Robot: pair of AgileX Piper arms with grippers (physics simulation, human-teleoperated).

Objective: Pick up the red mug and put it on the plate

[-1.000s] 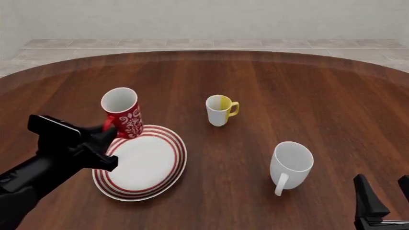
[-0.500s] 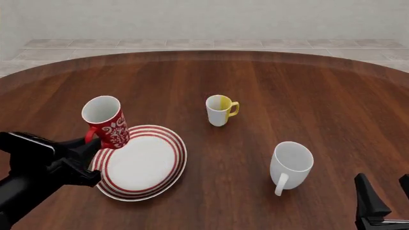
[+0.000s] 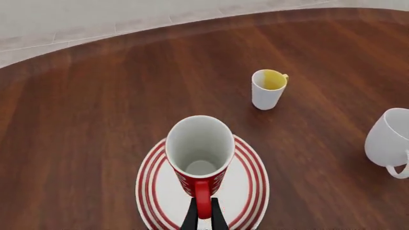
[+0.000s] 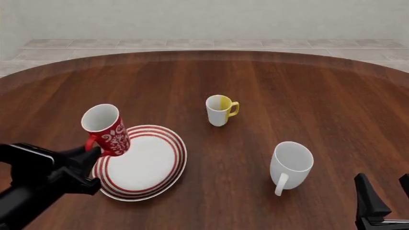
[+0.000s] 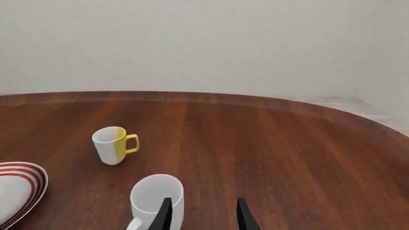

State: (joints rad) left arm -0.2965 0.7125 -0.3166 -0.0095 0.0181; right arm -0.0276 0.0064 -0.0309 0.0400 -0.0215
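While its two fingers pinch the red handle from both sides, the left gripper holds the red mug by that handle, clenched on it. In the front view the mug is tilted, its white mouth leaning away from the claw toward the table's left, and its base sits over the near-left rim of the plate; whether the base touches the plate I cannot tell. Seen from the left wrist, the mug stands straight ahead of the fingertips, its open white inside facing the camera, and the red-ringed plate spreads beneath and around it.

Farther ahead of that claw and off to its right stands the white-and-yellow mug, upright on the brown wooden table, its handle turned right, well apart from the plate.

Nearer the right gripper is the plain white mug, upright with its handle toward the camera. From the right wrist, this mug lies just ahead of the claw's left finger; the two dark fingers stand apart with nothing between them, so this claw is released. In the front view only its finger tips show at the lower right corner.
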